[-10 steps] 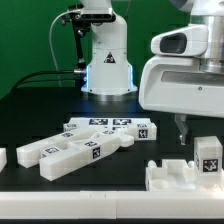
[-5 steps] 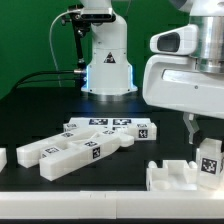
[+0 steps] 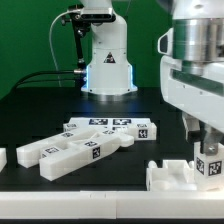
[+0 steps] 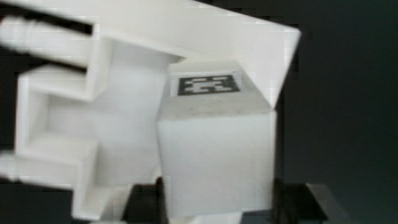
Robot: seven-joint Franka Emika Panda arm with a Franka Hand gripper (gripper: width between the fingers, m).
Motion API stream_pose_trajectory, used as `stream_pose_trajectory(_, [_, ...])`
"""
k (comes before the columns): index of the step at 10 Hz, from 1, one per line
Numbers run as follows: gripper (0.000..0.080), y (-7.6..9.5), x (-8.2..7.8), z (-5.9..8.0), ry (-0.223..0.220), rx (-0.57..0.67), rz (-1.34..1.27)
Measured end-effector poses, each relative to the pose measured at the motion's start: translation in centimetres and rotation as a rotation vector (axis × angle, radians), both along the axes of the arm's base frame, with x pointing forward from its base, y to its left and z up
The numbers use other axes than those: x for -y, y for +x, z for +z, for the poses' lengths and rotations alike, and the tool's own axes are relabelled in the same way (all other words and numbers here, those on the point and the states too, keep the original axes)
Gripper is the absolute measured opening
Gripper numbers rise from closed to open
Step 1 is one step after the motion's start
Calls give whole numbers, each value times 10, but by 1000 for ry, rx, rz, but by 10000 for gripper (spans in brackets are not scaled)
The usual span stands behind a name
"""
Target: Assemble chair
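1. The arm [image 3: 196, 70] hangs vertically, its wrist pointing straight down at the surface [image 3: 35, 115].
2. The jaws stand apart. The tagged white post [image 3: 208, 162] is upright between them, just beside the notched white part [image 3: 168, 176].

Arm: the white wrist housing [image 3: 195, 70] has turned. One second ago it lay broad across the upper right; now it stands taller and narrower there.
Gripper: the gripper [image 3: 206, 143] has moved sideways. One second ago one finger in sight hung in the air, to the exterior view's left of the small tagged block. Half a second ago that finger was nearer to it. Now one finger stands on each side of its upper part.
Block: its top was free before; now the fingers partly cover it.
Grip: the fingers already press the block.
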State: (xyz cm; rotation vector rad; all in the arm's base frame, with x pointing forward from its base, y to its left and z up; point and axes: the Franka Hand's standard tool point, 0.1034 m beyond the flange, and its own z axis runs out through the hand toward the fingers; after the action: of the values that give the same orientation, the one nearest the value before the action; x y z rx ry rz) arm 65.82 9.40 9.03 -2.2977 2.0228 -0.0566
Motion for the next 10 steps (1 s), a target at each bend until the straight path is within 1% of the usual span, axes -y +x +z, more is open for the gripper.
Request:
stream_pose_trajectory(3, [285, 0, 0, 0, -2, 0, 21])
stream_pose_trajectory(4, [506, 0, -2, 0, -3, 1, 54])
stream_pose_trajectory(5, [506, 3, -8, 1, -4, 27, 189])
stream_pose_trajectory(6, [604, 3, -11, -2, -9, 57, 345])
stream_pose_trajectory(7, [636, -2, -14, -3, -14, 57, 452])
stream_pose_trajectory(8, [647, -6, -19, 2, -20, 75, 456])
stream_pose_trajectory(10, [649, -7, -17, 1, -37, 78, 592])
